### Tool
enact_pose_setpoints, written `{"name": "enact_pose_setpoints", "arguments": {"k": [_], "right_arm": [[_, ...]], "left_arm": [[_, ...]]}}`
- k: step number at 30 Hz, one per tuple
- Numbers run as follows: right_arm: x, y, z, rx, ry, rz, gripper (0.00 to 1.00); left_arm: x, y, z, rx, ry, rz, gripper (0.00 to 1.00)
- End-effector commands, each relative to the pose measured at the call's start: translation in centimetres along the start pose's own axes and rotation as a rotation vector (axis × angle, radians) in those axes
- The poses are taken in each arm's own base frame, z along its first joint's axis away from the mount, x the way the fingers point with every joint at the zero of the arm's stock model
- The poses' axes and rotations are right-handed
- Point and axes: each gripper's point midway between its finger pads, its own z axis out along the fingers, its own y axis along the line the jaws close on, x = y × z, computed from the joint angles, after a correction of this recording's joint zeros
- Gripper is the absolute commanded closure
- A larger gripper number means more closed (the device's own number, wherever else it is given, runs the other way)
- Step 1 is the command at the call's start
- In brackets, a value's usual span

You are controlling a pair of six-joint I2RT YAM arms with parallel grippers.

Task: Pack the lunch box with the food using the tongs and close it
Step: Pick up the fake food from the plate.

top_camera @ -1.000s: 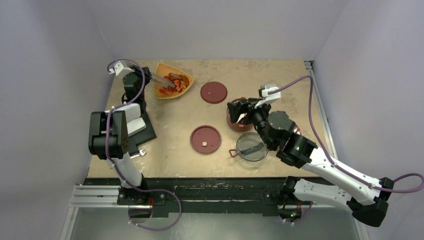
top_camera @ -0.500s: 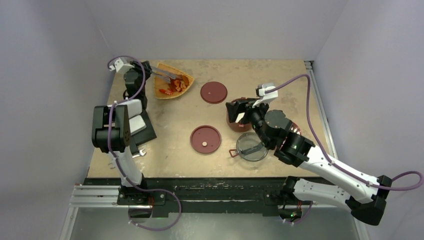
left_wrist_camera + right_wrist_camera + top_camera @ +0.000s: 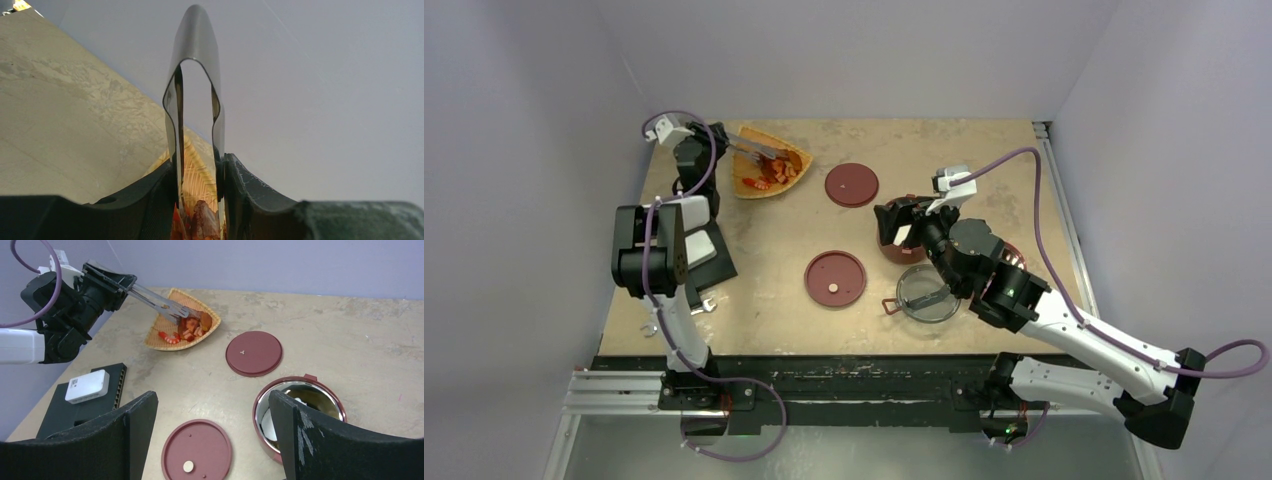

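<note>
While the left gripper (image 3: 199, 200) pinches the tongs (image 3: 196, 55), their tips among the food (image 3: 191, 326) in the orange tray (image 3: 159, 342), a loose squeeze could drop a piece on the way to the lunch box (image 3: 295, 379) bowl, which stands open, well apart, under the spread right gripper (image 3: 896, 225).

No readable text; label on white device (image 3: 87, 386) illegible.

We see mirror-glossy metal tongs (image 3: 200, 35), a woven straw-like tray (image 3: 195, 302), smooth matt plastic lids (image 3: 253, 353), and a shiny steel-lined bowl (image 3: 286, 392).
</note>
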Motion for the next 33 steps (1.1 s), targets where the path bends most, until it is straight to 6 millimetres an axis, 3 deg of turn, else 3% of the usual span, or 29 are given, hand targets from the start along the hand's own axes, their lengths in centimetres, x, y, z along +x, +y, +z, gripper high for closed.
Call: {"name": "enact_pose_setpoints", "arguments": {"k": [1, 15, 25, 33], "right_arm": [[-3.1, 0.2, -0.3, 0.006, -0.073, 0.049, 0.15], [-2.6, 0.1, 0.0, 0.018, -0.061, 0.039, 0.16], [-2.4, 0.0, 0.1, 0.025, -0.055, 0.034, 0.17], [-2.7, 0.0, -0.1, 0.025, -0.066, 0.042, 0.17]], "left_arm": [[-2.1, -1.6, 1.3, 0.053, -0.068, -0.027, 0.65], [-1.3, -1.7, 2.6, 0.062, -0.057, -0.083, 0.66], [-0.2, -1.3, 3.2, 0.046, -0.033, -0.144, 0.78], [-1.2, -1.2, 2.2, 0.004, -0.05, -0.218, 0.93]]}}
